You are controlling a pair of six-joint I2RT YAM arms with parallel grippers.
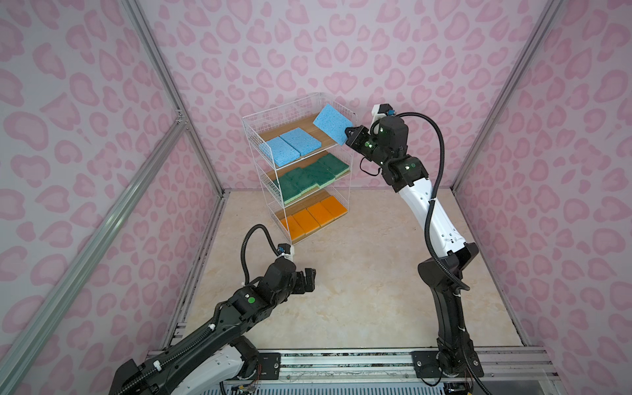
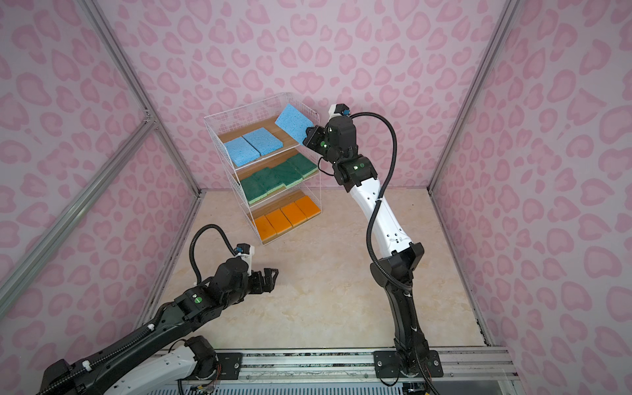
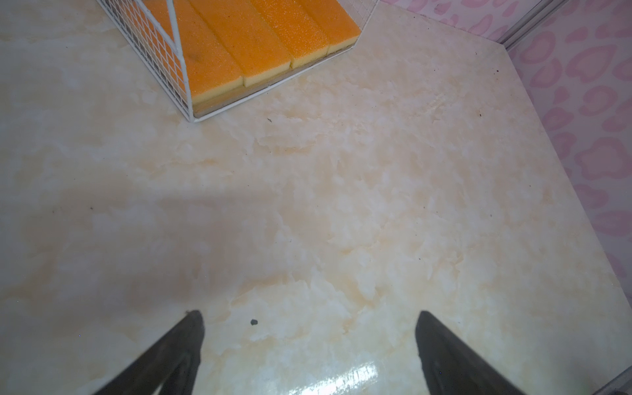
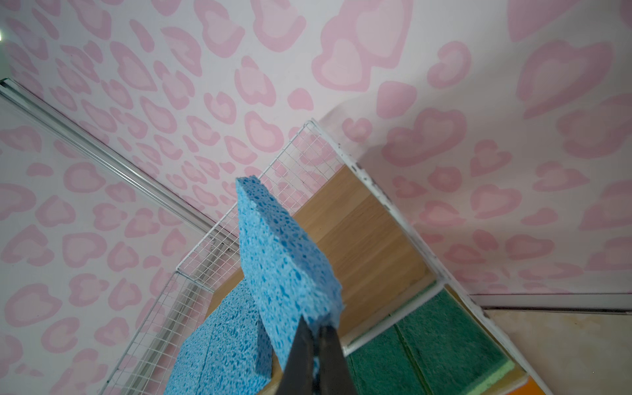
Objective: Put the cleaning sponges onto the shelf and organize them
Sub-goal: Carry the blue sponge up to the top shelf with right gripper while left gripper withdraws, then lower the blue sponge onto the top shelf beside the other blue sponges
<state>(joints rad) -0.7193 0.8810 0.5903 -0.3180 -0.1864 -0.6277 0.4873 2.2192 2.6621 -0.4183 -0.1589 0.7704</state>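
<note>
The shelf [image 1: 290,126] [image 2: 253,127] stands at the back of the table, a white wire rack with three wooden boards. Two blue sponges [image 1: 289,145] [image 4: 219,342] lie on its top tier. Several green sponges [image 1: 314,176] [image 4: 427,342] fill the middle tier, and several orange sponges [image 1: 313,215] [image 3: 246,37] the bottom one. My right gripper [image 1: 347,135] [image 4: 318,328] is shut on the corner of a third blue sponge [image 1: 331,123] [image 2: 293,124] [image 4: 284,260]. That sponge hangs tilted over the top tier's bare right end. Low over the table in front of the shelf, my left gripper [image 1: 309,280] [image 3: 307,313] is open with nothing in it.
The marbled beige tabletop [image 1: 342,290] is walled in by pink patterned panels on aluminium posts [image 1: 160,68]. Both arm bases sit on a metal rail [image 1: 342,359] at the front edge. The shelf's wire side panel [image 3: 154,54] is close to the right arm.
</note>
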